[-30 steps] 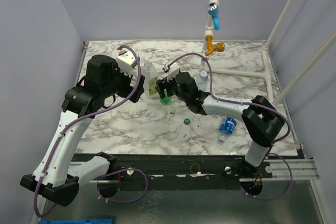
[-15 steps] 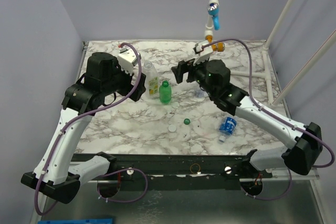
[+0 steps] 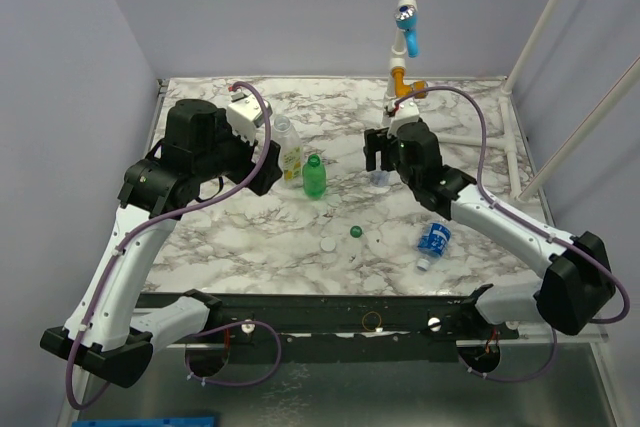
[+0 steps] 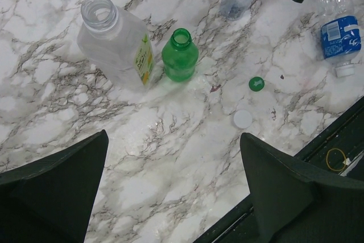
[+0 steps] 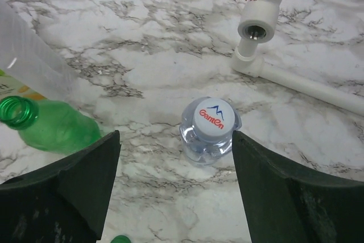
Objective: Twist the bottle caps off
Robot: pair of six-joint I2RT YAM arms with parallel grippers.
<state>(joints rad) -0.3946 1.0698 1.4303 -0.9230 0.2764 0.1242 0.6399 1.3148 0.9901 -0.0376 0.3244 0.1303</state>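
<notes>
The left jaws hang released above the uncapped tall bottle and green bottle. The right jaws, spread and empty, hover over a small bottle standing on the tabletop, cap on. Next they likely must descend, clench the cap and twist.

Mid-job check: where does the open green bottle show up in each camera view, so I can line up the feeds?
Top external: green bottle upright, just left of centre.
Left wrist: upper centre, seen from above, mouth open.
Right wrist: left edge, partly cut off.
Shared landmark: the tall clear bottle beside it, visible in all three views.
</notes>
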